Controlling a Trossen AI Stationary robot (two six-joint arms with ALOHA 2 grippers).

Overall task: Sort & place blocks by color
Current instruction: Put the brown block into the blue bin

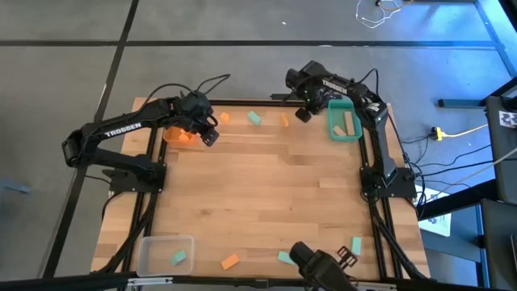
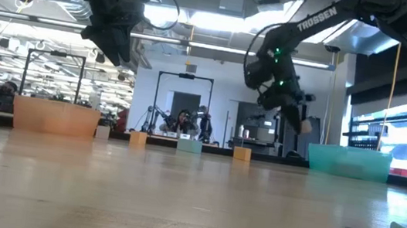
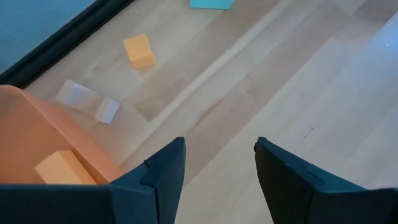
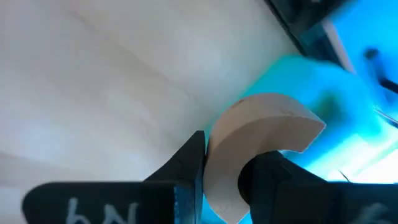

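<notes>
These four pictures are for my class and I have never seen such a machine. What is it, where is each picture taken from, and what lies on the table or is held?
Two dark robot arms work at a wooden table, sorting small blocks. One picture looks straight down, one looks level across the tabletop, and two come from cameras on the wrists. The right gripper, jaws closed, holds a pale curved wooden block near the teal bin. The left gripper, jaws open and empty, hovers by the orange bin, which holds an orange block. Loose orange and teal blocks lie along the far and near edges. A clear bin sits at a near corner with a teal block inside.
</notes>
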